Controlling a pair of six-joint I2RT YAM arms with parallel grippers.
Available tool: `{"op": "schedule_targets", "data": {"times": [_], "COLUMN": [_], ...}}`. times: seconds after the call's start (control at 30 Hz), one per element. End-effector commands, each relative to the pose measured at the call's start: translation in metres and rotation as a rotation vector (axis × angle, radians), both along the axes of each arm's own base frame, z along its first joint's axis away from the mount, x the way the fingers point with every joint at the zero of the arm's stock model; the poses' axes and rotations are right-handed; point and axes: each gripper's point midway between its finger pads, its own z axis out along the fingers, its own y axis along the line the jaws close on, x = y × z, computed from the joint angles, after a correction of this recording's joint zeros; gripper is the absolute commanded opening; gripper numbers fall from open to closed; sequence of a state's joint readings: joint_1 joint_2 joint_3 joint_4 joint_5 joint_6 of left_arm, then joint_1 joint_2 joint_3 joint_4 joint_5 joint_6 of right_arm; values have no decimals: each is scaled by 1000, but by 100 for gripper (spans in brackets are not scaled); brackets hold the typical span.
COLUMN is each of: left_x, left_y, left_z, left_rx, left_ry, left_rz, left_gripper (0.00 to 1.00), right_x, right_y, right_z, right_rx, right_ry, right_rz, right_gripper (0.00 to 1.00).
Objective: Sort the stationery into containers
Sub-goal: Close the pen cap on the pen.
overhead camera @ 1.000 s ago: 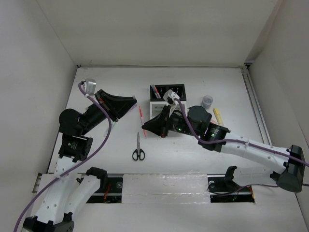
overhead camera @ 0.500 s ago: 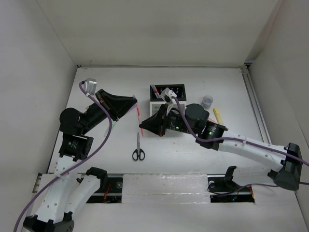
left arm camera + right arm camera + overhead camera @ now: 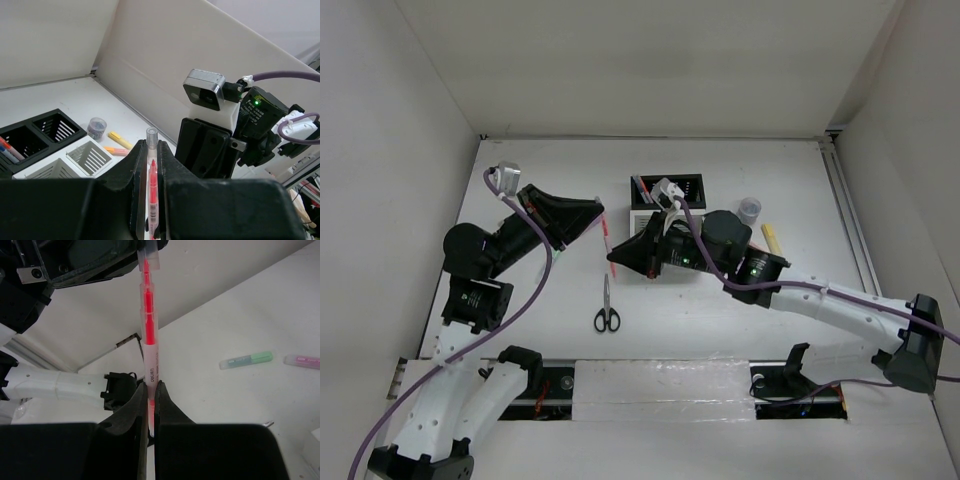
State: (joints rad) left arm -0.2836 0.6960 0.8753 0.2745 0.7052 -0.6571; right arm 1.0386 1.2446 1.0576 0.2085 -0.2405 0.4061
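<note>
Left hand [image 3: 599, 214] and right hand [image 3: 613, 259] are both clenched on one red pen [image 3: 606, 236], each at an opposite end, so the pen hangs in the air between them above the surface [image 3: 550, 170]. It is to the left of the organizer and in no compartment. In the left wrist view the pen's clear cap sticks out past the fingertips [image 3: 142, 150]. In the right wrist view the pen's barrel rises from between the fingers [image 3: 141, 399] to the other hand. Compared with a second ago, the right hand and its forearm have shifted slightly left toward the left hand, which has not moved. The right wrist covers most of the white organizer boxes [image 3: 642, 218] and part of the black organizer boxes [image 3: 692, 186] from above. Black-handled scissors [image 3: 607, 305] lie just below the hands. A small clear jar [image 3: 750, 209] and a yellow highlighter [image 3: 773, 240] lie right of the organizer. A green highlighter [image 3: 247, 360] and a pink highlighter [image 3: 304, 360] show in the right wrist view, the pink one cut off at the edge.
</note>
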Motion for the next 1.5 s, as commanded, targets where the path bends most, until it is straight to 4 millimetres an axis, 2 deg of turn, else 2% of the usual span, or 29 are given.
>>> {"op": "schedule_targets", "data": {"times": [0.0,0.37,0.47,0.5,0.53,0.63,0.67,0.8,0.93,0.97,1.07,1.33,1.37,1.47], "left_x": [-4,-1,-2,2,-4,0,0,0,-2,-4,-5,-4,-4,-4], "left_y": [-1,-3,-9,-13,-15,-17,-16,-14,-13,-12,-13,-10,-10,-10], "left_z": [7,-6,-11,-18,-16,-24,-24,-39,-48,-46,-50,-51,-51,-51], "left_rx": [10,55,65,81,86,102,107,127,144,141,127,115,115,115], "left_ry": [-57,-38,-25,-6,-10,17,9,35,64,54,65,67,67,67], "left_rz": [-16,-24,-51,-58,-88,-87,-85,-70,-71,-70,-74,-48,-48,-48], "left_gripper": [0,0,0,0,0,0,0,0,0,0,0,0,0,0], "right_x": [7,17,12,12,10,9,6,1,-5,-5,3,12,18,17], "right_y": [-4,-11,-10,-8,-8,-8,-11,-19,-29,-29,-34,-32,-30,-30], "right_z": [44,50,59,59,59,64,74,86,110,110,130,158,153,164], "right_rx": [95,96,107,107,106,113,132,152,195,198,243,327,321,356], "right_ry": [-80,-100,-109,-110,-111,-117,-130,-144,-162,-153,-129,-37,-17,-2], "right_rz": [-13,-11,13,22,31,40,40,40,31,32,-2,-15,-24,-14], "right_gripper": [0,0,0,0,0,0,0,0,0,0,0,0,0,0]}}
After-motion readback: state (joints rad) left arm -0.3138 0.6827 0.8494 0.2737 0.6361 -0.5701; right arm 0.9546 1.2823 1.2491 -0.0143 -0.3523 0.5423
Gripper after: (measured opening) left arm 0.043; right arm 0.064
